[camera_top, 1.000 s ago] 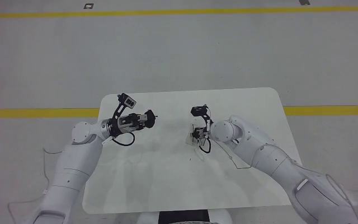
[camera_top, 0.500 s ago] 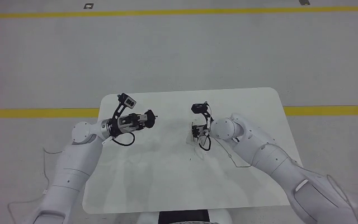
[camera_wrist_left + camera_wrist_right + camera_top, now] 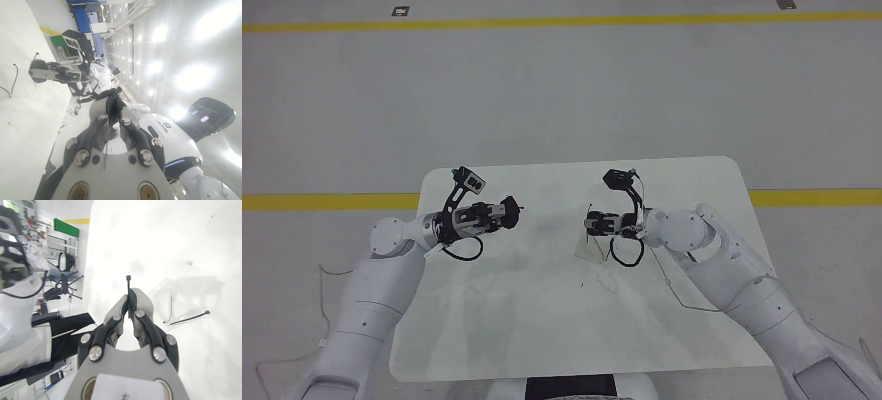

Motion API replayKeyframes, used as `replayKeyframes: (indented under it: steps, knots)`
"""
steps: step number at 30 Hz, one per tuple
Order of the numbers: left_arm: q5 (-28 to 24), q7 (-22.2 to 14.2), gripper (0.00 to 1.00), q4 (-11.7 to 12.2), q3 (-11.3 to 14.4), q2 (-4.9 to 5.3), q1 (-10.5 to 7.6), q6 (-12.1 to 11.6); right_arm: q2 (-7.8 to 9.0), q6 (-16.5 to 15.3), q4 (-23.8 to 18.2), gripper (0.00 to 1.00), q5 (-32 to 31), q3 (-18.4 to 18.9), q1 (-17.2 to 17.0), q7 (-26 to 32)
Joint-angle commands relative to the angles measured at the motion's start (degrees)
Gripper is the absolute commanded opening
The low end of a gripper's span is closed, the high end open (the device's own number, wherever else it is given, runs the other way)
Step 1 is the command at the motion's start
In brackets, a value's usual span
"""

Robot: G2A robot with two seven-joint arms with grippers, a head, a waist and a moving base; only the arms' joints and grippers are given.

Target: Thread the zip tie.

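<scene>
Above the middle of the white table [image 3: 542,330], my right gripper [image 3: 129,294] is shut on a black zip tie [image 3: 128,283], whose square head sticks out past the fingertips. In the top view this right gripper [image 3: 589,222] points across at my left gripper [image 3: 517,210], a short gap apart. My left gripper [image 3: 113,94] is shut on a thin black zip tie strap [image 3: 106,155] that runs back between its fingers. From the left wrist, the right gripper [image 3: 35,71] shows side-on with its tie poking out both ways.
A clear plastic bag [image 3: 181,294] lies on the table under the right gripper, with a loose black zip tie [image 3: 189,318] and a second thin strap in it. Small dark specks dot the tabletop. A yellow floor line runs behind the table.
My right arm has swung its wrist and elbow toward the table's right side, so its gripper now points sideways at the left gripper. The left arm has stayed put.
</scene>
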Motion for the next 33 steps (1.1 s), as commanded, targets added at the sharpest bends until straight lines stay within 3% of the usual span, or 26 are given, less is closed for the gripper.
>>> replayKeyframes:
  steps: [1, 10, 18, 21, 24, 33]
  knots:
    - [0.00, 0.00, 0.00, 0.00, 0.00, 0.00, 0.00, 0.00, 0.39, -3.21, -0.77, 0.00, 2.52, 1.94, -1.42, 0.44]
    - [0.00, 0.00, 0.00, 0.00, 0.00, 0.00, 0.00, 0.00, 0.54, -18.51, -0.53, 0.00, 16.36, 5.52, -3.95, 3.54]
    - [0.00, 0.00, 0.00, 0.00, 0.00, 0.00, 0.00, 0.00, 0.54, -18.51, -0.53, 0.00, 16.36, 5.52, -3.95, 3.54]
    - [0.18, 1.69, 0.00, -0.12, 0.67, 0.01, 0.24, 2.19, 0.46, -19.05, -0.93, 0.00, 16.33, 5.71, -4.45, 1.71]
    - [-3.68, 0.00, 0.00, 1.86, 1.40, -0.09, 0.02, 6.03, 0.27, -19.80, -2.92, 0.00, 16.47, 6.36, -4.28, -0.31]
    - [-6.82, 0.00, 0.00, 5.19, 7.11, 0.70, -0.97, 13.04, -1.96, -19.80, -9.72, 0.00, 16.36, 4.75, -1.05, -2.12]
